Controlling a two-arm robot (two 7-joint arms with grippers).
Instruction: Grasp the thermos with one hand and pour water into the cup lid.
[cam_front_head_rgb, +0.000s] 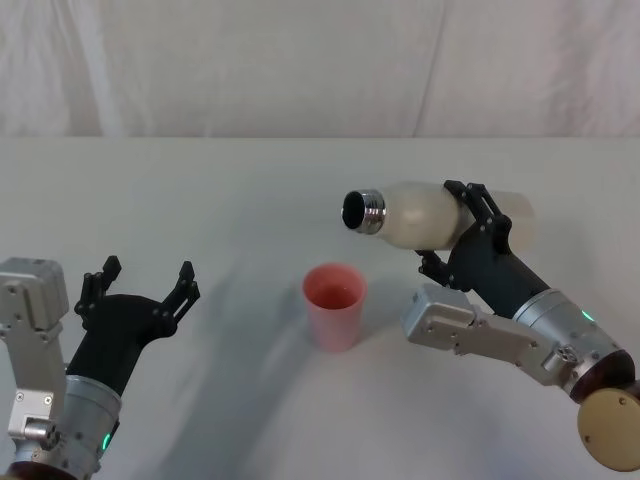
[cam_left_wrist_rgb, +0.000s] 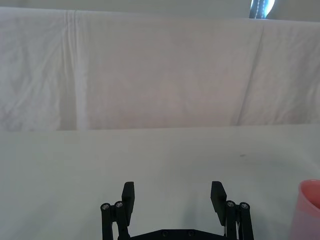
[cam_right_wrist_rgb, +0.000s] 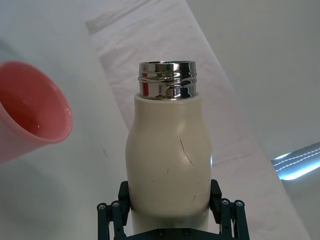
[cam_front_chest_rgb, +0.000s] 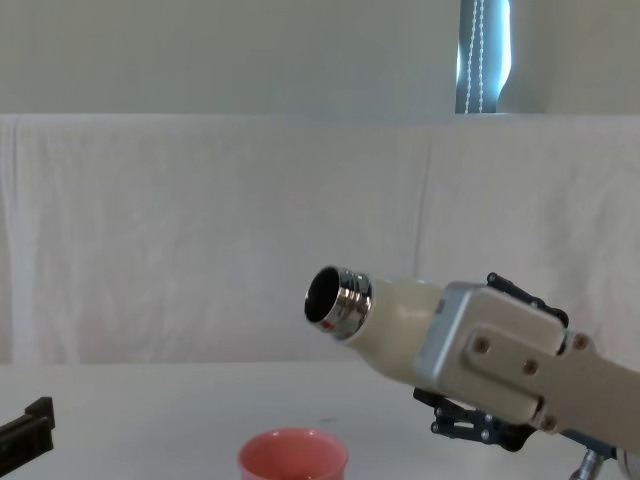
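A: Where's the thermos (cam_front_head_rgb: 425, 214) rn?

B: Up in the air, lying almost flat. The right gripper (cam_front_head_rgb: 470, 222) has its fingers closed round the middle of the cream body. The chest view shows it well above the table (cam_front_head_rgb: 200, 200).

A: Which way does it point?

B: Its long line runs side to side. The shiny steel neck (cam_front_head_rgb: 366, 211) points toward the robot's left, the bottom end toward the right. In the chest view the open mouth sits a bit higher than level, so it's not tipped down yet.

A: And the cup lid (cam_front_head_rgb: 335, 304)?

B: Pink, standing upright on the table, near the middle. It's below the neck and a bit nearer the robot. In the head view the mouth looks just past the cup's far rim, not right over the hole. Hard to tell exactly tho, bc the bottle is up high.

A: Any water in the cup?

B: The inside looks shiny and wet in the right wrist view, maybe a little water. Can't say how much.

A: What about the other arm?

B: The left gripper (cam_front_head_rgb: 140, 290) sits low at the robot's left, fingers spread wide, holding nothing. It's well apart from the cup. The right one is way nearer.

A: So what matters next?

B: Prob getting the mouth over the cup's hole and tipping the neck down. If it tips where it is, water could miss the rim.
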